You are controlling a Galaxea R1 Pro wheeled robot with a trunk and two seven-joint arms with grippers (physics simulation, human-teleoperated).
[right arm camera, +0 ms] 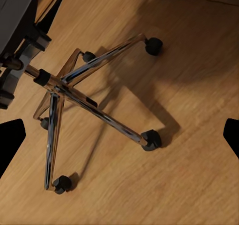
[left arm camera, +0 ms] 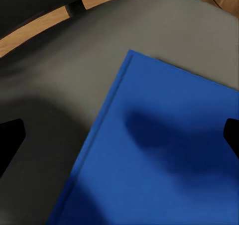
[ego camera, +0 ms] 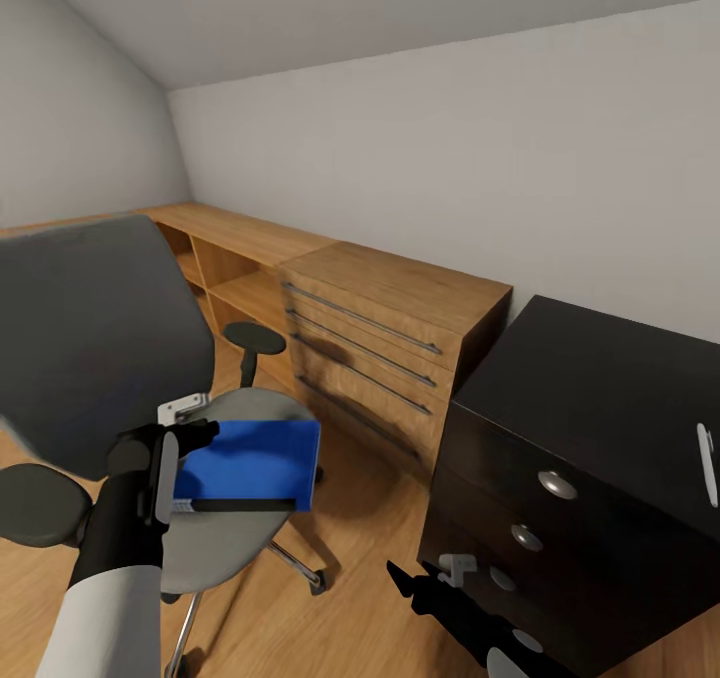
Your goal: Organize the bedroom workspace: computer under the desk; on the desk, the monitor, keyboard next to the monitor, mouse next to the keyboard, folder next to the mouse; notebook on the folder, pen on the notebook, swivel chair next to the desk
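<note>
The bright blue folder lies flat on the grey seat of the swivel chair, its black spine edge facing me. My left gripper hovers at the folder's left edge. In the left wrist view the folder spreads below the open left gripper, its dark fingertips wide apart and holding nothing. My right gripper hangs low between the chair and the black desk. It is open over the chair's chrome star base.
A light wooden drawer cabinet with long bar handles stands against the far wall, with a wooden shelf unit to its left. The desk's drawers with silver knobs face the chair. A slim pale object lies on the desk's right edge. Wooden floor separates chair and desk.
</note>
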